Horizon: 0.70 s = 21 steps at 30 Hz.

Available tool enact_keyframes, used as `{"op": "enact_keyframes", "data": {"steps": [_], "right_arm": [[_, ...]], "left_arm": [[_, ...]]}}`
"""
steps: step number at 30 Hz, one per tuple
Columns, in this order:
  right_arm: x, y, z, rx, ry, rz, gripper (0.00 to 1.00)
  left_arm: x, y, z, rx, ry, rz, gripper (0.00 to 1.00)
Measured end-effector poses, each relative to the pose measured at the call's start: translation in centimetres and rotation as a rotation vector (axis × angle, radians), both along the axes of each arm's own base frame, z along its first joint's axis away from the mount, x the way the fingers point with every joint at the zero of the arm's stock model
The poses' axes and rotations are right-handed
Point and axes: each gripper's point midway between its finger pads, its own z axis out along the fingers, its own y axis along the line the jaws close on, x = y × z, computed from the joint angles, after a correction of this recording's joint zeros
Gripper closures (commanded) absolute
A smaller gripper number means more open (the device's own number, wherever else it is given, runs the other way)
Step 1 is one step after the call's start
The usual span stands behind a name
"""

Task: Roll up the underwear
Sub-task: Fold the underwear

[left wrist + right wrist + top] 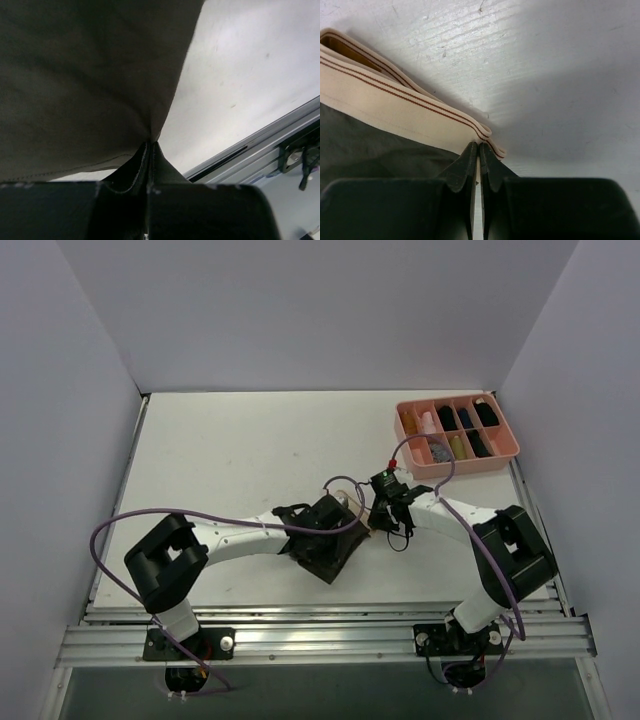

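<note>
Olive-brown cloth, the underwear (325,558), sat between my grippers. The left gripper (150,146) was clamped on its body near eleven o'clock. The right gripper (479,148) pinched the tan waistband (395,112) end near two, both equally close.

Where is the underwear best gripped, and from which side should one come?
The folded end of the tan waistband, from the right side: it is doubled, sticks out past the dark cloth, and likely holds firmer. The right jaws are shut there.
</note>
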Motion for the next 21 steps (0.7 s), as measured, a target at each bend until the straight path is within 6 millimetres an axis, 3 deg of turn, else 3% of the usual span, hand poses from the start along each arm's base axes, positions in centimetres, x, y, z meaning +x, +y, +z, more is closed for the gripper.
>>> {"op": "enact_keyframes", "data": {"steps": [5,9,13,16,21], "right_arm": [[-0.4,-0.2,0.0,0.016,-0.019,-0.021,1.00],[-0.5,-0.4,0.1,0.014,-0.024,-0.025,1.00],[-0.5,-0.5,0.1,0.011,-0.025,-0.022,1.00],[-0.5,-0.5,0.1,0.011,-0.025,-0.020,0.93],[-0.5,-0.5,0.4,0.005,-0.022,-0.013,0.79]], "left_arm": [[-2.3,0.5,-1.5,0.043,0.013,-0.043,0.98],[-2.6,1.3,-2.4,0.071,0.013,-0.041,0.97],[-2.7,1.5,-2.6,0.079,0.013,-0.039,0.85],[-2.8,1.4,-2.7,0.068,0.018,-0.040,0.75],[-3.1,0.7,-1.8,0.018,0.034,-0.035,0.70]]}}
